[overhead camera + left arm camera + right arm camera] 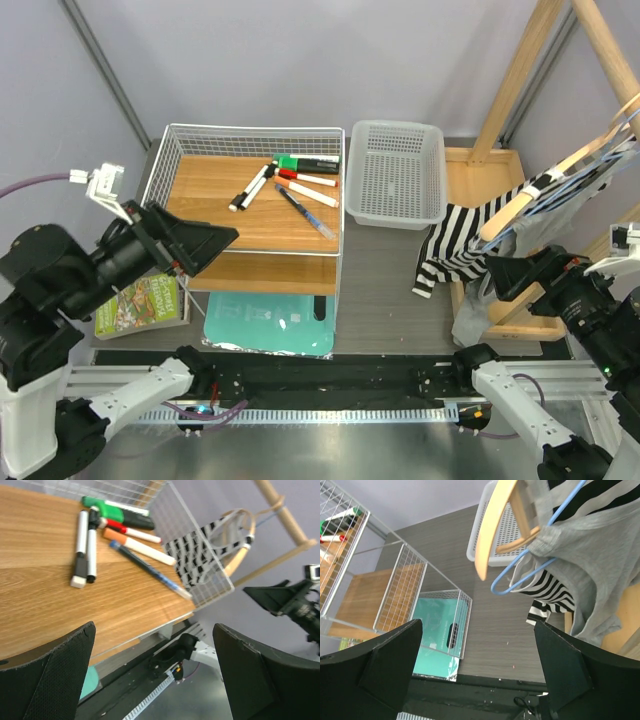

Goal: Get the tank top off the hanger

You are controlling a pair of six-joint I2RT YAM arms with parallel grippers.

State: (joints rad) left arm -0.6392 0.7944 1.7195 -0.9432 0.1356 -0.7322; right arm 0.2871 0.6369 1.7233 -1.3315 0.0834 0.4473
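The striped tank top (455, 245) hangs from the wooden hanger (515, 208), which slants from far-right to near-left, just beside the right gripper (505, 272) (fingers wide apart, holding nothing). The left gripper (205, 245), equally spread, stands well apart.

Six markers (312, 194) and one blue pen (303, 210), upper centre; two baskets (397, 175), one wire, one plastic; two hangers (490, 525); two garments (455, 245), right; one book (140, 305), lower left.
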